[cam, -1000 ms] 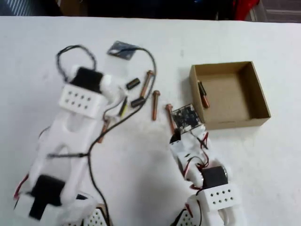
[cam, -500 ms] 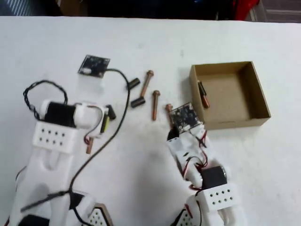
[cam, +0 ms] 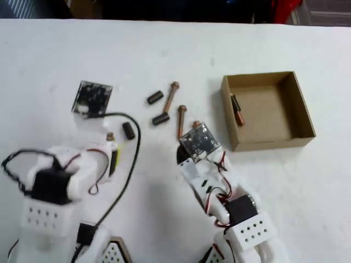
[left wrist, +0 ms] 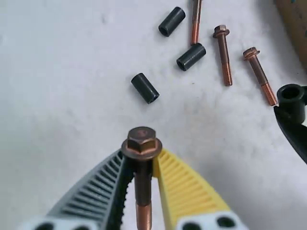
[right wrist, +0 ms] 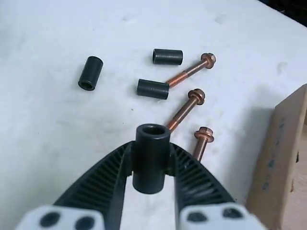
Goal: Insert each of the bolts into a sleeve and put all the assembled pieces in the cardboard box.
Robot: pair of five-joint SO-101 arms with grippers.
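Copper shows first on my left: the left gripper (left wrist: 141,155) is clamped on a hex-headed bolt (left wrist: 142,143). Its shank is pinched between one ribbed grey finger and one ribbed yellow one, and the flanged head stands out past the tips. Beyond it, on the matte white table (cam: 55,55), I see three loose sleeves (cam: 128,130), short black tubes, smooth and hollow. Among them lie three loose bolts (cam: 181,120), copper with threaded ends. Next comes the right gripper (right wrist: 151,147), its ribbed black fingers closed around a black sleeve (right wrist: 152,165) with the open bore facing outward. Farthest right sits the square cardboard box (cam: 263,143), open-topped, with one sleeved bolt (cam: 237,111) lying near its left inner wall.
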